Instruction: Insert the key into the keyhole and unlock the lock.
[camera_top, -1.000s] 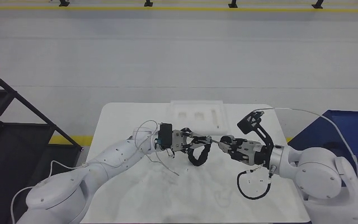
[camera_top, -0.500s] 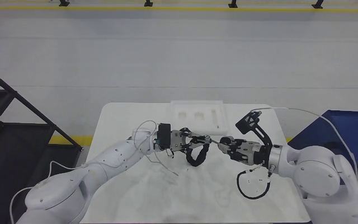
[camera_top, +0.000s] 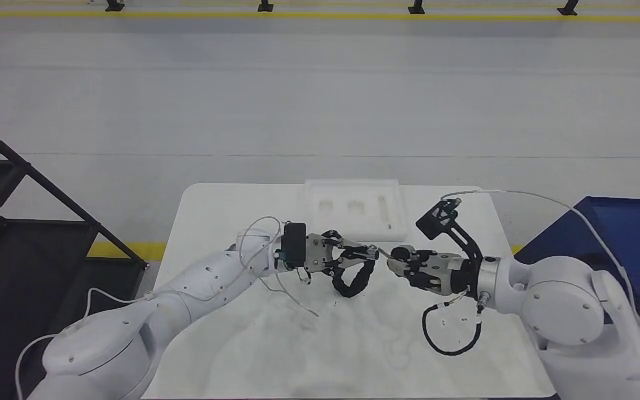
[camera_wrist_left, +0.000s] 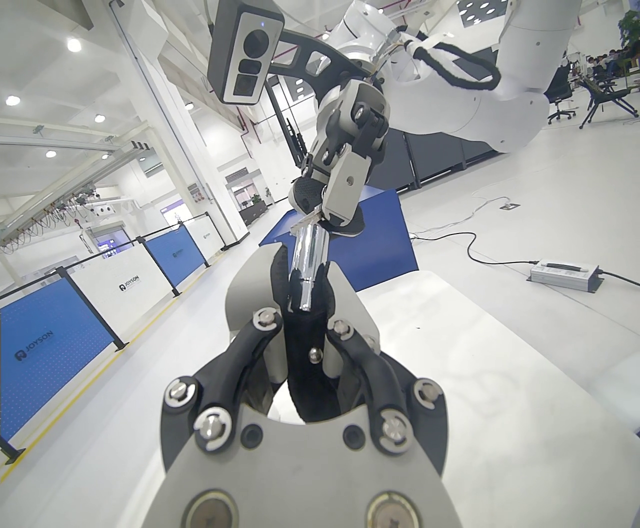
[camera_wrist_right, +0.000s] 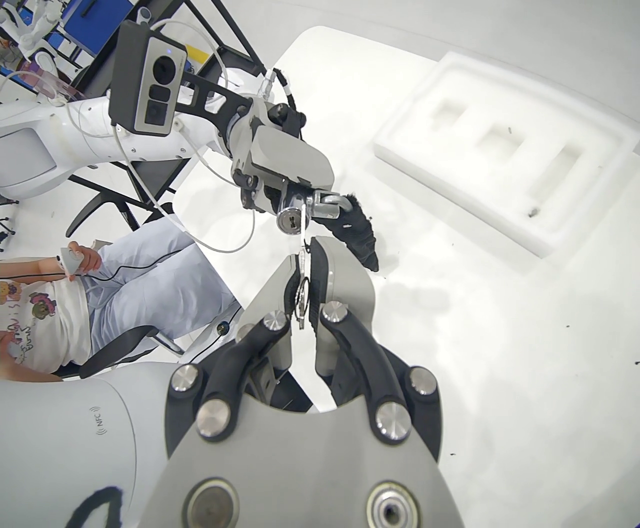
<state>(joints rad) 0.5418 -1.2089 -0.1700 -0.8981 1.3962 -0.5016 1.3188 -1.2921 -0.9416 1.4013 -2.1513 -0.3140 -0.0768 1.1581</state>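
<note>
While the left gripper (camera_wrist_left: 305, 267) clamps the lock (camera_wrist_left: 311, 245), the right gripper (camera_wrist_right: 304, 265) pinches the key (camera_wrist_right: 302, 292) (thin, silvery), its tip at the lock's face just beyond that gripper.

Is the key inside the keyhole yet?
Not yet. In the right wrist view the keyhole shows bare, with the tip of the key just beside it.

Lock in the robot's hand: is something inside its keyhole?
The key, held by the right gripper, is just beside the keyhole on the lock, which the left gripper holds. The keyhole is empty, with the tip outside the lock.
</note>
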